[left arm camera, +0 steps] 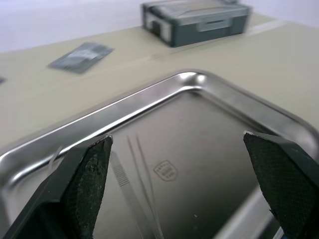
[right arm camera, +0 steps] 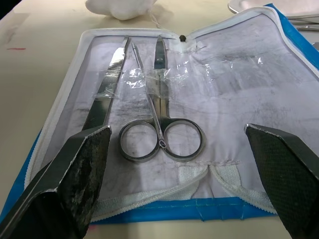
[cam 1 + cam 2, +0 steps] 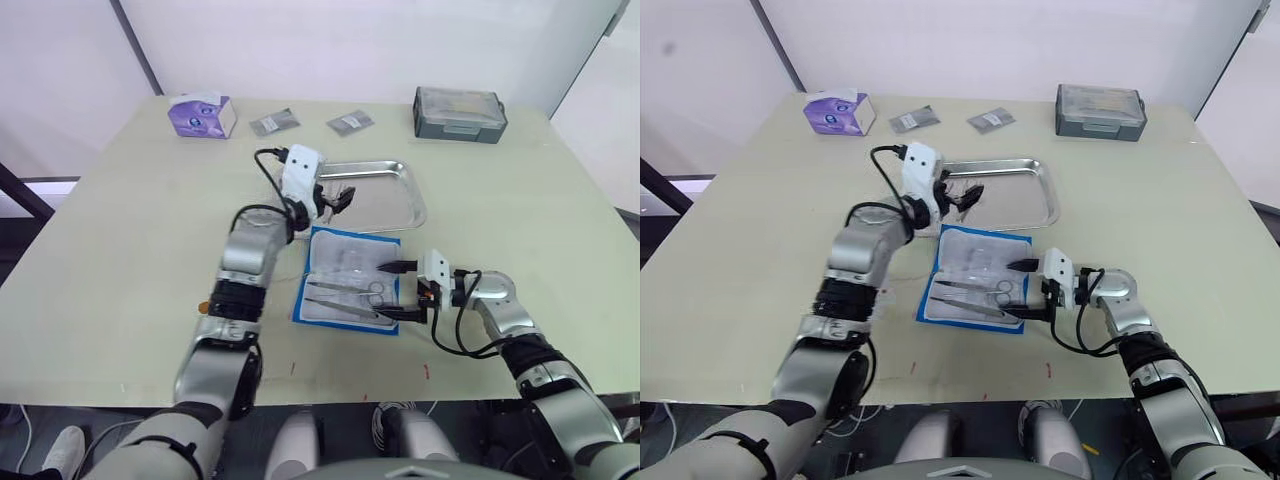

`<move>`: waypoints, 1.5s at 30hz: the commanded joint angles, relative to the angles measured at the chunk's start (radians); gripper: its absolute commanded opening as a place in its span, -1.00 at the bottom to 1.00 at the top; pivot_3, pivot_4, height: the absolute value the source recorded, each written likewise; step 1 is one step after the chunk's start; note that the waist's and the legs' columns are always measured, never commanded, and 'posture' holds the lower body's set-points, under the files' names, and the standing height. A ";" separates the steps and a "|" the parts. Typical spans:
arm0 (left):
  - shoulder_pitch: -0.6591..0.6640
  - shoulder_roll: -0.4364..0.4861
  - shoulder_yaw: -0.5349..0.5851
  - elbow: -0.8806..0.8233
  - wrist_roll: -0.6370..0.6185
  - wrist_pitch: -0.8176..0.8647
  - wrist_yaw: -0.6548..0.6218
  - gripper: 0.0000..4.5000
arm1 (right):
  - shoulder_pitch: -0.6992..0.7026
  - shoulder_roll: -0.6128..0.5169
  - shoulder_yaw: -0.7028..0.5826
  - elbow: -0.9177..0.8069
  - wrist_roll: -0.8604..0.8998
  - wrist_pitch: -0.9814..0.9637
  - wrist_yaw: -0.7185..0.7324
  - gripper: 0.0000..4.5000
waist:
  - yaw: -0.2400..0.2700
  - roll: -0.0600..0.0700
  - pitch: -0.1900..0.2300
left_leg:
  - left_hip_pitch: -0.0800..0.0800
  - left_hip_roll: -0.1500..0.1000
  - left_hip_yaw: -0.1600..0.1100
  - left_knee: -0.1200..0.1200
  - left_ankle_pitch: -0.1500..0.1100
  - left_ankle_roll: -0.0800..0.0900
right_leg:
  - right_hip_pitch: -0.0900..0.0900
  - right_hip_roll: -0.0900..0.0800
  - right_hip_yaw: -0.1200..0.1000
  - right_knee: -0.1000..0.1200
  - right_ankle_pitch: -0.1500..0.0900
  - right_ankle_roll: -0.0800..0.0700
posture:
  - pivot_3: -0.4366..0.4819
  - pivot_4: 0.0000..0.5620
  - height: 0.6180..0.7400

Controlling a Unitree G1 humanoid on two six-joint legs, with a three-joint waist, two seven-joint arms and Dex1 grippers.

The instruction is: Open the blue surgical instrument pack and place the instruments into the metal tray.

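The blue surgical instrument pack (image 3: 350, 278) lies unfolded on the table, its pale lining (image 2: 249, 89) facing up. Ring-handled scissors (image 2: 162, 139) and flat silver tweezers (image 2: 107, 89) are tucked in its clear pockets. Just behind the pack sits the metal tray (image 3: 410, 195). Several thin instruments lie on its floor. My left gripper (image 3: 340, 195) hovers open over the tray's near left part, holding nothing. My right gripper (image 3: 398, 291) is open at the pack's right edge, and its fingers point at the scissors' rings without touching them.
A purple tissue box (image 3: 202, 114) stands at the back left. Two grey foil packets (image 3: 274, 122) (image 3: 350, 121) lie behind the tray. A dark grey plastic box (image 3: 459, 113) sits at the back right.
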 commanded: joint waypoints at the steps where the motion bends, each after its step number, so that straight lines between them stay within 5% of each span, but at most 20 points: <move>1: 0.001 0.107 -0.036 0.013 -0.054 -0.124 -0.301 0.98 | 0.096 0.006 0.083 0.125 -0.102 0.056 -0.008 1.00 | -0.001 0.000 0.000 | 0.000 0.000 0.000 0.000 0.000 0.000 | 0.000 0.000 0.000 0.000 0.000 0.000 | -0.05 -0.47 0.91; 7: -0.002 0.241 -0.120 0.119 -0.042 -0.308 -0.665 0.98 | 0.094 0.004 0.086 0.124 -0.109 0.067 -0.018 1.00 | -0.001 0.000 0.000 | 0.000 0.000 -0.001 0.000 0.000 0.001 | 0.000 -0.002 -0.001 -0.001 0.000 -0.001 | -0.05 -0.47 0.91; 12: 0.001 0.279 -0.182 0.210 0.000 -0.451 -0.821 0.98 | 0.097 0.002 0.085 0.119 -0.110 0.071 -0.022 1.00 | -0.001 0.000 0.000 | 0.000 0.001 -0.001 0.000 0.000 0.001 | 0.000 -0.002 -0.001 0.000 -0.003 -0.007 | -0.05 -0.47 0.91; 17: -0.015 0.269 -0.219 0.333 0.067 -0.610 -0.851 0.98 | 0.102 -0.001 0.082 0.113 -0.107 0.072 -0.024 1.00 | 0.000 -0.001 0.000 | -0.001 0.001 -0.002 0.000 0.000 0.002 | 0.000 -0.003 -0.002 0.000 -0.003 -0.007 | -0.05 -0.47 0.91; 31: 0.039 0.226 -0.142 0.483 -0.116 -0.701 -1.008 0.98 | 0.132 -0.020 0.067 0.041 -0.080 0.091 -0.017 1.00 | 0.002 0.000 0.000 | -0.002 0.002 -0.005 0.000 0.000 0.002 | 0.000 0.001 -0.005 0.000 -0.002 -0.005 | -0.05 -0.47 0.91; 45: 0.067 0.231 -0.168 0.485 -0.157 -0.771 -1.008 0.98 | 0.214 -0.046 0.006 -0.281 0.027 0.195 -0.033 1.00 | 0.024 0.015 0.015 | -0.011 0.000 -0.008 0.000 -0.001 0.003 | -0.006 0.004 -0.011 -0.001 -0.005 -0.006 | -0.05 -0.47 0.91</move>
